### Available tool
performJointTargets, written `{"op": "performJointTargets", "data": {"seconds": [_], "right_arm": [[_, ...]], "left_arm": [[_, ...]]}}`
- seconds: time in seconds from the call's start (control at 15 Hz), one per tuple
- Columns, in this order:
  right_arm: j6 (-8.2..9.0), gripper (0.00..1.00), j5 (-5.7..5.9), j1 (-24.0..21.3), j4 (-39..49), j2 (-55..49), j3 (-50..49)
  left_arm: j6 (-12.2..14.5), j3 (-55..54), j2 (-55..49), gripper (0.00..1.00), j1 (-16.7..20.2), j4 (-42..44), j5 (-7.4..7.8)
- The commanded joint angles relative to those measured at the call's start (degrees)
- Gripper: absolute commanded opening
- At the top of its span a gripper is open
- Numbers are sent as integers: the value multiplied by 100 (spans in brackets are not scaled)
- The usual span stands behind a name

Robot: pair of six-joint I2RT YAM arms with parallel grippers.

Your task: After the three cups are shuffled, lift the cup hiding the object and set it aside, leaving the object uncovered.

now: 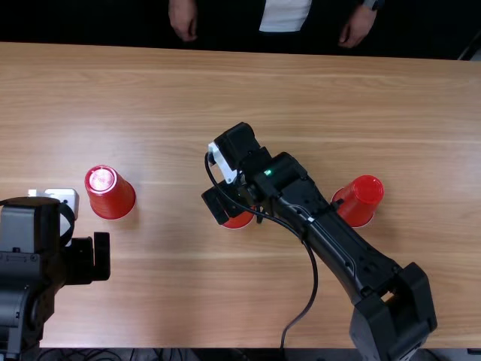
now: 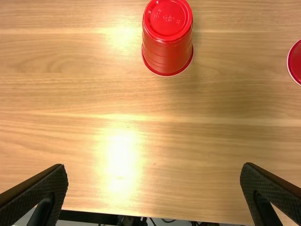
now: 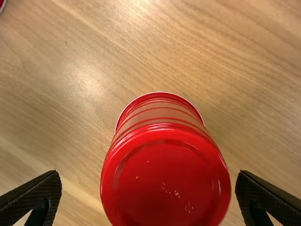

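Observation:
Three red cups stand upside down on the wooden table point(image 1: 225, 90): a left cup point(image 1: 110, 193), a middle cup point(image 1: 239, 219) and a right cup point(image 1: 359, 199). My right gripper point(image 1: 228, 204) hangs over the middle cup and hides most of it. In the right wrist view the middle cup point(image 3: 164, 179) sits between the fingers of my right gripper point(image 3: 148, 193), which is open and apart from the cup's sides. My left gripper point(image 1: 94, 258) is open near the front left edge, short of the left cup point(image 2: 167, 37). No object shows under any cup.
The right arm point(image 1: 338, 241) runs diagonally from the front right across the table to the middle. A sliver of another red cup point(image 2: 296, 61) shows at the edge of the left wrist view. Bare wood lies behind the cups.

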Motion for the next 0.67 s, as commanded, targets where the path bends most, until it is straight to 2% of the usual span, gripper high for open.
{"op": "performJointTargets", "data": {"seconds": [0.0, 0.13, 0.33, 0.4, 0.47, 0.6], "right_arm": [[32, 100, -17, 64, 4, 150, 7], [32, 100, -17, 64, 4, 273, -46], [21, 64, -17, 81, 15, 291, -142], [21, 47, -17, 81, 15, 291, -169], [21, 34, -17, 81, 15, 300, -178], [21, 20, -7, 81, 4, 309, -222]], "left_arm": [[-23, 78, -62, 100, -31, -86, -12], [-23, 69, -79, 100, -31, -128, -1], [-23, 43, -106, 100, -31, -149, -12], [-23, 52, -106, 100, -31, -149, -1], [-23, 52, -106, 100, -23, -149, -12], [-23, 69, -97, 100, -31, -149, -1]]}}
